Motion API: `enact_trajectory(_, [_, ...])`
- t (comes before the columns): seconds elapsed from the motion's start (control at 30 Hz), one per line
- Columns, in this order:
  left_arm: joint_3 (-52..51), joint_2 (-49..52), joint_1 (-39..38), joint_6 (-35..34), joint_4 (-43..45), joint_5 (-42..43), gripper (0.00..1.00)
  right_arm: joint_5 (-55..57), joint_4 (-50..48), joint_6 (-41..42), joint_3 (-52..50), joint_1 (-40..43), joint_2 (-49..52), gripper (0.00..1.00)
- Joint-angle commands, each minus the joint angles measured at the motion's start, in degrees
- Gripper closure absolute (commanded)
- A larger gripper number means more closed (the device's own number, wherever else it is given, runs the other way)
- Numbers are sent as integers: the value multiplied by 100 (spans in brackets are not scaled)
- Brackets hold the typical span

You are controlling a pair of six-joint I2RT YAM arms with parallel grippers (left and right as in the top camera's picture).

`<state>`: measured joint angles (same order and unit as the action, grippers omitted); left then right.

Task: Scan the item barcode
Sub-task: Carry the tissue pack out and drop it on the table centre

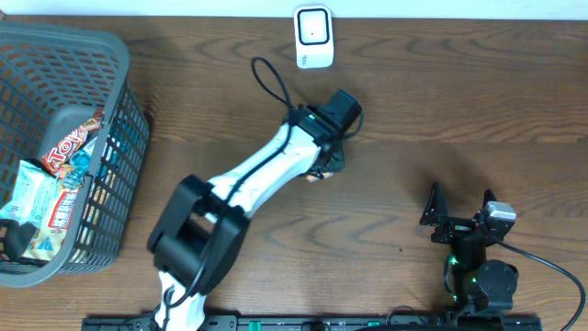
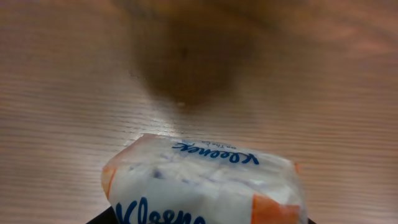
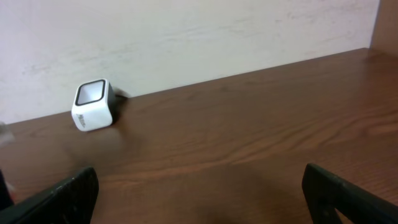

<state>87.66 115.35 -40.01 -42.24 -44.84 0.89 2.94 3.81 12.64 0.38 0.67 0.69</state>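
The item is a white Kleenex tissue pack (image 2: 205, 186) with blue lettering and orange corners. My left gripper (image 1: 329, 158) is shut on it and holds it above the wooden table; only a small orange-white edge of the pack (image 1: 316, 175) peeks out under the arm in the overhead view. The white barcode scanner (image 1: 312, 37) stands at the table's far edge, a short way beyond the left gripper. It also shows at the left of the right wrist view as the scanner (image 3: 93, 104). My right gripper (image 1: 459, 219) rests open at the front right, with nothing between its fingers (image 3: 68, 196).
A grey plastic basket (image 1: 119, 55) with several snack packets stands at the left edge of the table. A black cable (image 1: 271, 83) loops off the left arm near the scanner. A pale wall (image 3: 186, 37) rises behind the table's far edge.
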Motion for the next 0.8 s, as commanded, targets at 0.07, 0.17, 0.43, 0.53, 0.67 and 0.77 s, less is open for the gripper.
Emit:
enact_trajectory(0.07, [9, 114, -210, -52, 4, -138, 55, -7, 22, 61, -7, -33, -24, 1])
enact_trajectory(0.17, [9, 114, -280, -24, 20, -162, 42, -4, 22, 59, -7, -33, -24, 1])
enact_trajectory(0.43, [83, 33, -278, 177, -122, -162, 30, -4, 22, 59, -7, -33, -24, 1])
enact_trajectory(0.53, [223, -229, -201, 457, -313, -162, 22, -4, 22, 59, -7, -33, -24, 1])
enact_trajectory(0.67, [378, -920, -66, 883, -442, -162, 20, -4, 22, 59, -7, -33, -24, 1])
enact_trajectory(0.77, [389, -1729, 42, 1193, -365, -302, 14, -7, 22, 59, -7, -33, -24, 1])
